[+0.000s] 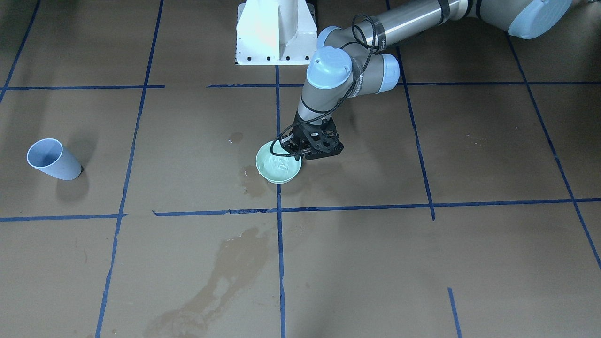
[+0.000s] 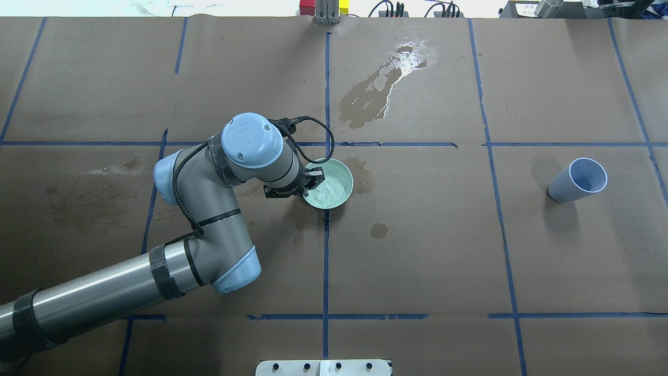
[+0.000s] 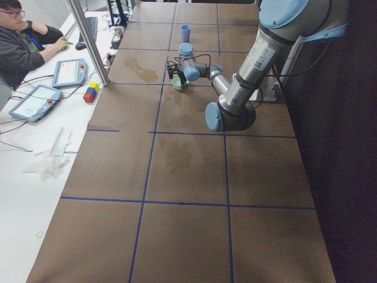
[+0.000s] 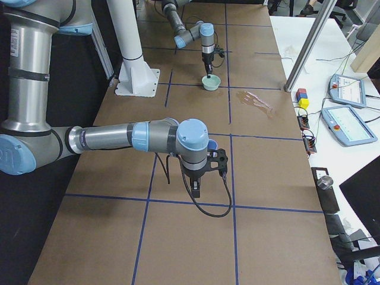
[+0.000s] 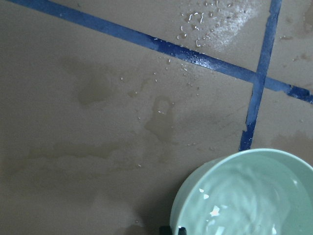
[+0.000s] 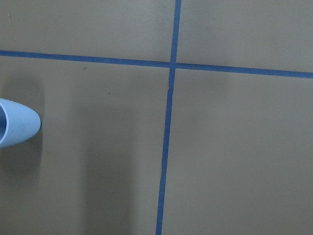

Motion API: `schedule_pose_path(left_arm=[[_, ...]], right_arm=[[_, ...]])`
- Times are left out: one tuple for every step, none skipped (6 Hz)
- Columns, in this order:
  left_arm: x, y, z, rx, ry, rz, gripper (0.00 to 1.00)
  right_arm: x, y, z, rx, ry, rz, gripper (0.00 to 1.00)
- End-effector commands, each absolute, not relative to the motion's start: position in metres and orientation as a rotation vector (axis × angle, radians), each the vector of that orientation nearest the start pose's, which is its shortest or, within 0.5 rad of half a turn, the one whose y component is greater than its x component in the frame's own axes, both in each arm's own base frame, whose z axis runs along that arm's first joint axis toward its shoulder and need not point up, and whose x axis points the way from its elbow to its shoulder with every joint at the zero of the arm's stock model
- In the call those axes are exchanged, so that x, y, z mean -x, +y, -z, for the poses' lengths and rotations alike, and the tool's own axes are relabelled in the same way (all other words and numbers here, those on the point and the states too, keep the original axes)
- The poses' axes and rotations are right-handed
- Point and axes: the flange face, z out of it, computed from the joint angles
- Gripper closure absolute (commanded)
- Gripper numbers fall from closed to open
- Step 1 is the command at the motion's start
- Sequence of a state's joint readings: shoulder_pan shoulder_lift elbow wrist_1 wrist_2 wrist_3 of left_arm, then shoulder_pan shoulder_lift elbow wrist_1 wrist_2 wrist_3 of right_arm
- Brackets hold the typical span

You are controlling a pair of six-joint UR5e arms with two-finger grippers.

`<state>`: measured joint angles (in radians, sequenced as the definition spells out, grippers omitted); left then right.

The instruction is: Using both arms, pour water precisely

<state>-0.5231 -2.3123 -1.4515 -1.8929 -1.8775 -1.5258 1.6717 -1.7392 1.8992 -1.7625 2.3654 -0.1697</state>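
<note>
A mint-green bowl (image 2: 336, 196) holds rippled water (image 2: 330, 184) near the table's middle. My left gripper (image 2: 311, 184) is shut on the bowl's rim on the robot's side, one finger inside and one outside. The left wrist view shows the water (image 5: 244, 200) in the bowl (image 5: 195, 188) at its lower right. An empty pale blue cup (image 2: 576, 180) stands far to the right, and its edge shows in the right wrist view (image 6: 17, 122). My right gripper (image 4: 199, 178) hangs low over bare paper, seen only from the side, so I cannot tell its state.
A shiny spilled puddle (image 2: 402, 60) and brown wet stains (image 2: 360, 104) lie beyond the bowl. The white pedestal (image 1: 274, 33) stands at the robot's side. A person (image 3: 23, 41) sits at a side desk with tablets and coloured blocks (image 3: 91, 92).
</note>
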Motion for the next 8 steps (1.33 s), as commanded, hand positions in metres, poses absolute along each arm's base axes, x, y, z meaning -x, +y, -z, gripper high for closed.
schedule_pose_path(left_arm=[[-0.588, -0.460, -0.220, 0.005, 0.986, 0.291, 0.98], [-0.583, -0.464, -0.218, 0.001, 0.990, 0.298, 1.00], [-0.569, -0.476, -0.217, -0.008, 0.996, 0.311, 1.00], [-0.543, -0.490, -0.219, -0.006, 1.010, 0.298, 1.00], [-0.502, -0.500, -0.240, 0.024, 1.026, 0.257, 1.00], [-0.450, -0.513, -0.257, 0.005, 1.040, 0.229, 1.00], [-0.410, -0.528, -0.281, -0.011, 1.035, 0.192, 1.00], [-0.371, -0.544, -0.315, -0.035, 1.013, 0.147, 1.00]], right_arm=[[-0.104, -0.404, -0.593, -0.076, -0.792, 0.052, 0.00], [-0.104, -0.404, -0.593, -0.076, -0.792, 0.052, 0.00], [-0.104, -0.404, -0.593, -0.074, -0.792, 0.048, 0.00], [-0.103, -0.404, -0.593, -0.076, -0.789, 0.054, 0.00], [-0.103, -0.405, -0.592, -0.077, -0.788, 0.051, 0.00], [-0.103, -0.404, -0.593, -0.075, -0.789, 0.051, 0.00], [-0.103, -0.404, -0.593, -0.075, -0.789, 0.051, 0.00], [-0.103, -0.404, -0.593, -0.074, -0.787, 0.050, 0.00]])
